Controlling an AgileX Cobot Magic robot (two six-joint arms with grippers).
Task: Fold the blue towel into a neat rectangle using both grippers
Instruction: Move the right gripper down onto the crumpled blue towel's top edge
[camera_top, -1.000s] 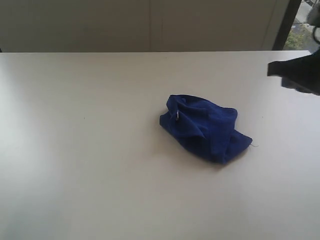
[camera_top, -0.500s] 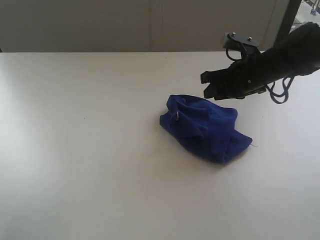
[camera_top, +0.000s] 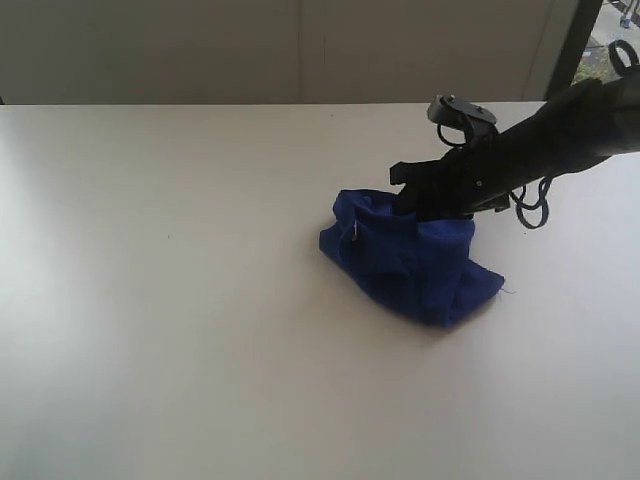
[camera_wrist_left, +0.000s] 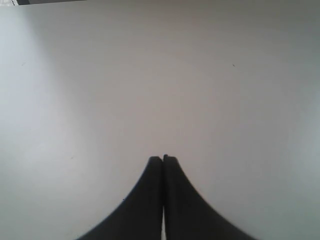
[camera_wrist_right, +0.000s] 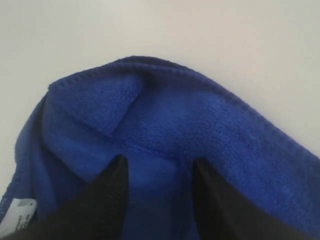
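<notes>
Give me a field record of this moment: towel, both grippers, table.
towel: blue towel, crumpled in a heap, not folded
label: white label showing on the heap's left side in the exterior view
right gripper: right gripper open, at the heap's far edge, cloth showing between its jaws; contact unclear
left gripper: left gripper shut, holding nothing, over bare table
table: white table
task state: no fold made yet
</notes>
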